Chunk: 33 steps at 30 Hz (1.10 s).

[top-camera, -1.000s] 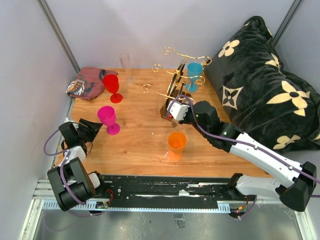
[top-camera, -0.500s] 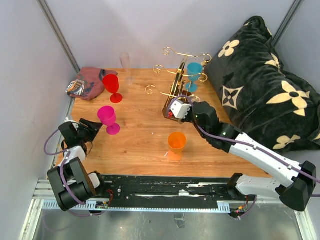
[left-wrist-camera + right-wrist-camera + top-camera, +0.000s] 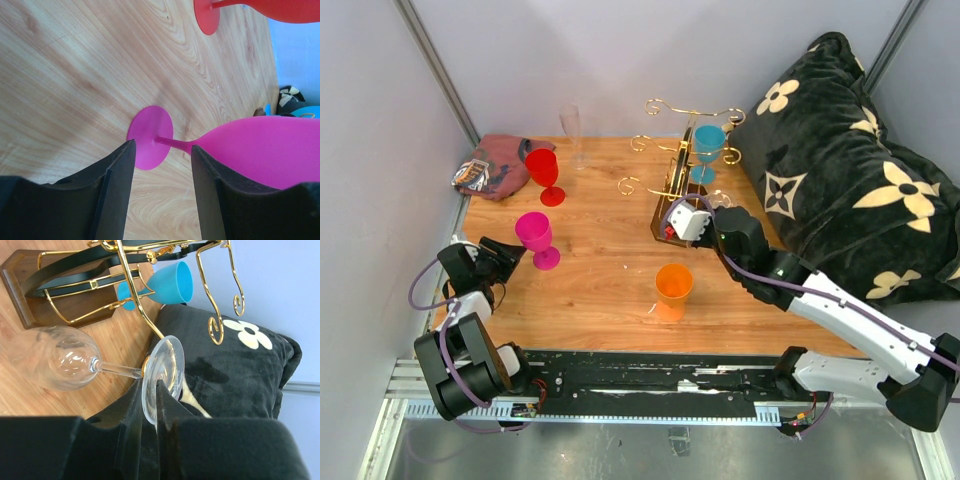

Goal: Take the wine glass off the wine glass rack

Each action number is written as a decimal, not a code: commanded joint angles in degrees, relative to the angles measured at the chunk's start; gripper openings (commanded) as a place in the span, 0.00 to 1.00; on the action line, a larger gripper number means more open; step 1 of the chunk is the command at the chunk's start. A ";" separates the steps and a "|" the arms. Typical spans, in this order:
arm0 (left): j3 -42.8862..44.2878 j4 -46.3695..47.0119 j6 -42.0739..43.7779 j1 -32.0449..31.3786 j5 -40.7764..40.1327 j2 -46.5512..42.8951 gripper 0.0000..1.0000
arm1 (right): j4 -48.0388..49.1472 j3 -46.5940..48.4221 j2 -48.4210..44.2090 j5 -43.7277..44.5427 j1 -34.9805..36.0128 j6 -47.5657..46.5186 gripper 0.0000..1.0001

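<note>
The wine glass rack (image 3: 20, 280) is a dark wooden base with gold wire arms (image 3: 145, 315). A clear wine glass (image 3: 62, 357) hangs upside down, its stem against the end of one gold arm. My right gripper (image 3: 156, 390) is shut on the edge of that glass's foot. In the top view the right gripper (image 3: 712, 206) sits beside the rack (image 3: 665, 222), near the pillow. A blue glass (image 3: 170, 282) stands on the table behind the rack. My left gripper (image 3: 162, 150) stands open near the stem of a magenta glass (image 3: 260, 150), not touching it.
A black flowered pillow (image 3: 850, 170) fills the right side, close behind the right gripper. An orange cup (image 3: 673, 283) stands in front of the rack. A red glass (image 3: 542, 165), a clear flute (image 3: 570, 125) and a crumpled cloth (image 3: 490, 165) are at the back left.
My right gripper has moved right toward the pillow with the clear glass's foot in it, and the rack has turned and slid right with it. The left arm has not moved.
</note>
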 commanded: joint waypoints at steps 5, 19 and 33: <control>1.07 1.05 1.17 0.48 1.03 0.32 0.53 | -3.85 7.52 0.76 -0.11 0.04 4.63 0.02; 1.07 0.80 1.41 0.47 0.96 0.24 0.53 | -6.43 8.01 -0.17 -1.17 -1.71 6.99 0.24; 1.19 0.84 1.49 0.45 1.11 0.36 0.52 | -7.56 8.90 0.12 -3.19 -4.51 9.08 0.01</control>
